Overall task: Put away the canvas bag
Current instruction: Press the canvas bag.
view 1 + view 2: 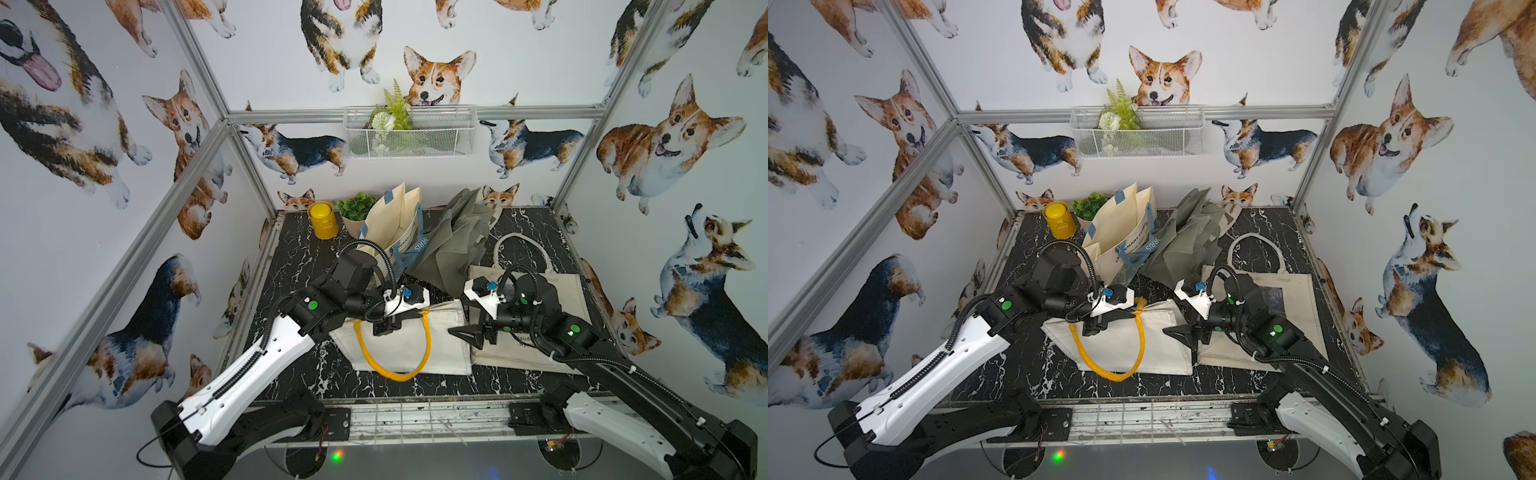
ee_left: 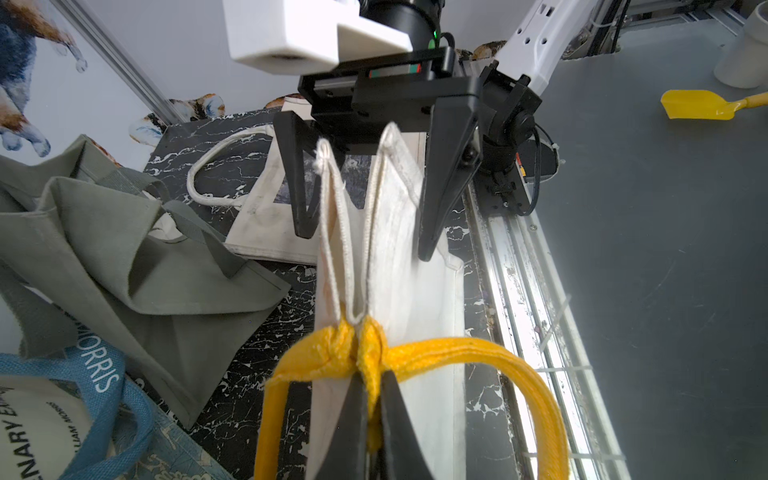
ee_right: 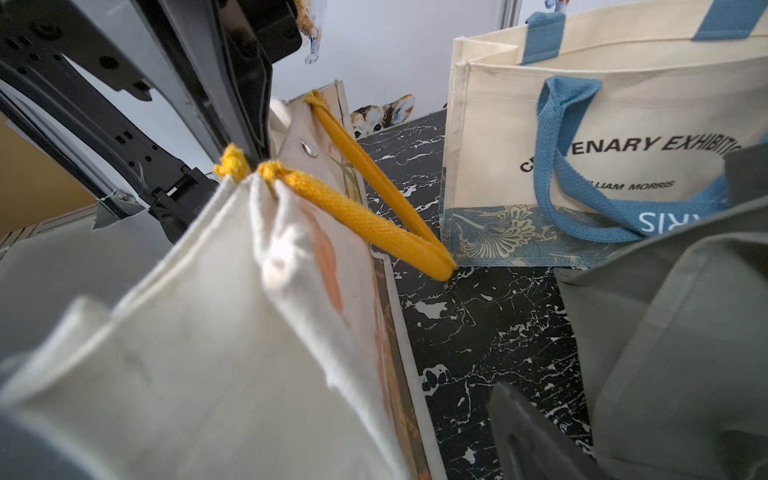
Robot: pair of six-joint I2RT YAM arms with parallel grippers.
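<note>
**Left jaws hold the tote by its handle root; right jaws gape over its edge**

The canvas bag (image 1: 409,347) with the yellow handle (image 1: 390,374) hangs from the left jaws over the front middle of the black marble desk (image 1: 316,382), between the two arms. The left jaws are closed tight on the canvas bag where the yellow handle is knotted into its top edge. In the left wrist view that edge (image 2: 374,232) stands up in folded ridges running away from the grip. The right jaws are spread wide at the far end of the same edge, one finger on each side of the cloth, gripping nothing; whether either finger touches the cloth cannot be told.

A second cream tote (image 1: 571,291) with a white handle lies flat under the right arm. Behind the canvas bag slumps a grey-green tote (image 1: 453,245), and beside that stands a William Morris tote (image 1: 395,224) with blue handles. At the back left of the desk are a yellow tin (image 1: 321,219) and a potted plant (image 1: 356,208).
</note>
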